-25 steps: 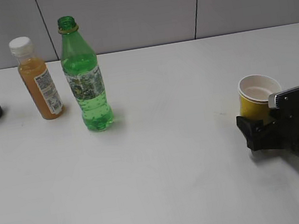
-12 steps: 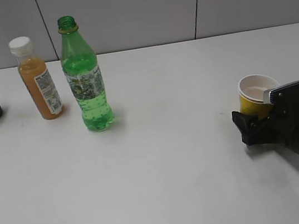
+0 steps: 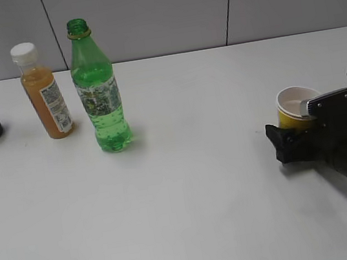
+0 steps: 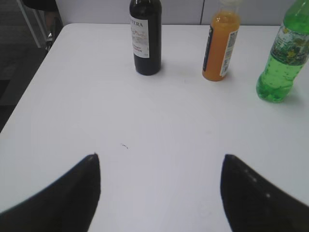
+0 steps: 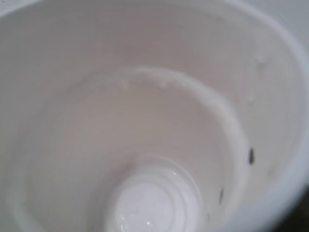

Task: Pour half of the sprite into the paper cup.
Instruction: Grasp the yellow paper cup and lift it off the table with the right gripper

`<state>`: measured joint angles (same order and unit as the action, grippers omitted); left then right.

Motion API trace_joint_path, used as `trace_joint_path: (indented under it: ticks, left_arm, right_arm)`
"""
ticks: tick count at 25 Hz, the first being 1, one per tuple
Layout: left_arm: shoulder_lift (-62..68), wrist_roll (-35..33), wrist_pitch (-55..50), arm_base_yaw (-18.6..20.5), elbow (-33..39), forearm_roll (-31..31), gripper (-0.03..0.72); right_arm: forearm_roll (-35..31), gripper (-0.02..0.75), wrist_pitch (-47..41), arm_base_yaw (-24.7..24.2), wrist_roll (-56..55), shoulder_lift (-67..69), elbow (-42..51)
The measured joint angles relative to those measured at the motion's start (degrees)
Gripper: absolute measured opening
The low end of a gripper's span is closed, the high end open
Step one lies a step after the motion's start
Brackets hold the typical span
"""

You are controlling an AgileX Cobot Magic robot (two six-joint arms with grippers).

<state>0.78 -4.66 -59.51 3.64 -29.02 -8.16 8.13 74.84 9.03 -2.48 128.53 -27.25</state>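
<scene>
While the tall green plastic bottle [image 3: 97, 89] stays put, the right tool [image 3: 287, 141] has slid closer around the small yellow paper cup [image 3: 295, 112]. I cannot tell if it grips. The left tool [image 4: 159, 193] hangs wide open, holding nothing.

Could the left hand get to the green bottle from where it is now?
Probably yes. In its wrist view the left hand is open, with bare table ahead up to the green bottle on the far right; the orange bottle stands apart beside it.
</scene>
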Motion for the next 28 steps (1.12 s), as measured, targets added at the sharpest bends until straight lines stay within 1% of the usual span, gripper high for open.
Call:
trace_joint_path:
  ticks: [9, 14, 23, 25, 28]
  left_arm:
    - [0.0, 0.0, 0.0, 0.0, 0.0, 0.0, 0.588]
    - [0.0, 0.0, 0.0, 0.0, 0.0, 0.0, 0.588]
    - [0.0, 0.0, 0.0, 0.0, 0.0, 0.0, 0.588]
    - [0.0, 0.0, 0.0, 0.0, 0.0, 0.0, 0.588]
    - [0.0, 0.0, 0.0, 0.0, 0.0, 0.0, 0.588]
  right_arm:
    - [0.6, 0.557, -0.4, 0.0, -0.1, 0.1, -0.6]
    - [0.6, 0.452, -0.5, 0.0, -0.1, 0.1, -0.8]
    - [1.2, 0.447, -1.8, 0.0, -0.3, -1.8, 0.5]
    - [2.8, 0.446, -3.3, 0.0, -0.2, -3.0, 0.8]
    - [8.5, 0.445, -4.8, 0.0, 0.5, -5.2, 0.8]
